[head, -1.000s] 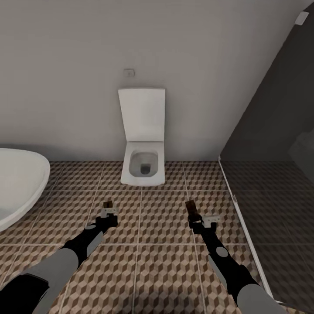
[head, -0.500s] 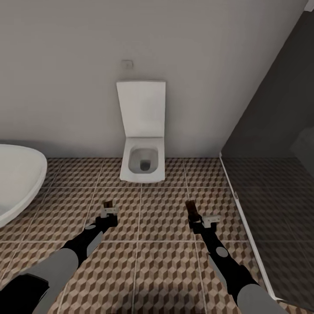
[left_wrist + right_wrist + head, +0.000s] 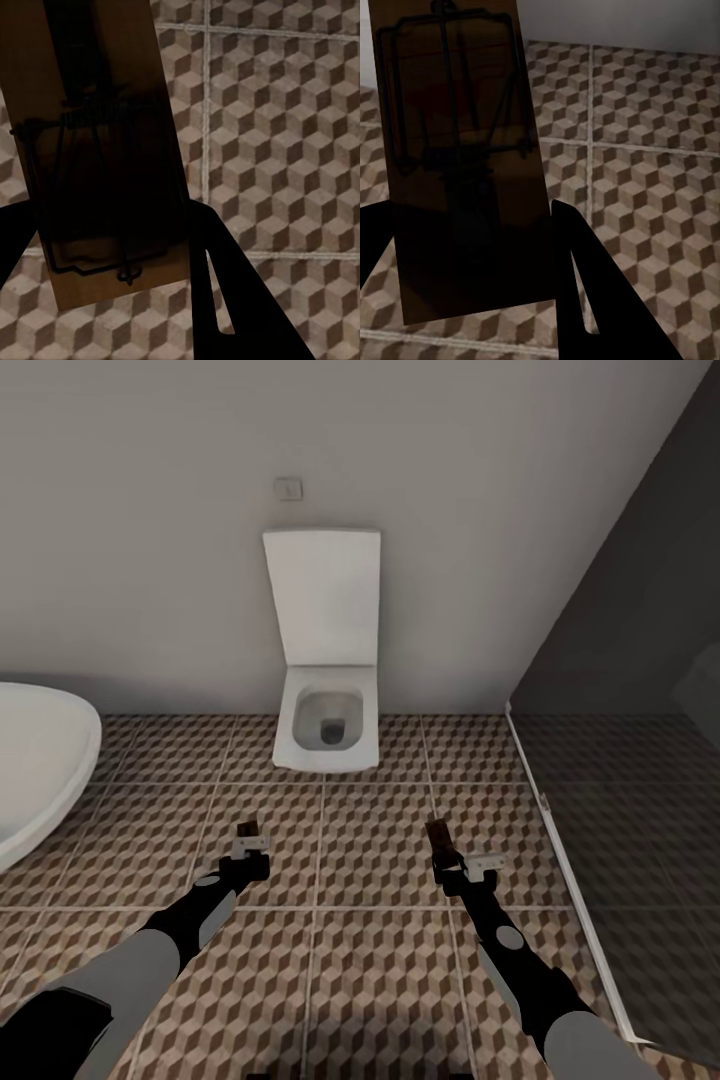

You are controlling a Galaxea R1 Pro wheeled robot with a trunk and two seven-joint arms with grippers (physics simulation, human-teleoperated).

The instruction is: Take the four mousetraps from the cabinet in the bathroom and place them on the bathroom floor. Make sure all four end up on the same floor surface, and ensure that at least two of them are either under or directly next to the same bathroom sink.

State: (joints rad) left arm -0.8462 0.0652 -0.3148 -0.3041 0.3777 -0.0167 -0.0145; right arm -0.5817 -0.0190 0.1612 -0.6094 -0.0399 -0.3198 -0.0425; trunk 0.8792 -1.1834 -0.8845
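My left gripper is shut on a mousetrap, a tan board with dark wire, held out over the cube-patterned bathroom floor. My right gripper is shut on a second mousetrap, whose shadowed board and wire frame sit between the dark fingers. Both traps hang above the tiles, in front of the toilet. The cabinet and the sink are out of view.
A white wall-hung toilet with its lid up stands straight ahead against the pale wall. A white oval bathtub curves in at the left. A dark glass shower partition with a pale floor rail closes the right side.
The camera has shifted: the toilet sits higher in the picture, the bathtub has slid left and more floor shows. Both arms hold the same pose with their traps.
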